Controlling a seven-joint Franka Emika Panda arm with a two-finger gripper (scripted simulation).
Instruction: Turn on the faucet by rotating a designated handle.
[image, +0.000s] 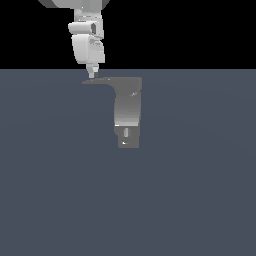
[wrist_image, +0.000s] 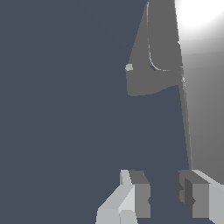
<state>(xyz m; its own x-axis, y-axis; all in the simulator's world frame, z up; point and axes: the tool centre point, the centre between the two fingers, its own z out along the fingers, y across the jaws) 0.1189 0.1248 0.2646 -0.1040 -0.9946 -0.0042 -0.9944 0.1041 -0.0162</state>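
Note:
The faucet (image: 128, 107) is a grey upright column with a darker boxy block at its lower end. Its handle (image: 96, 81), a thin flat lever, sticks out from the top toward the exterior view's left. My gripper (image: 91, 74) hangs from the white arm straight above the handle's outer tip, at or just short of touching it. In the wrist view the fingers (wrist_image: 136, 194) stand a little apart, so the gripper (wrist_image: 162, 194) is open with nothing between them. Beyond them lies the faucet (wrist_image: 153, 57), partly washed out by glare.
The faucet stands on a flat blue-grey floor (image: 55, 190). Behind it is a black background.

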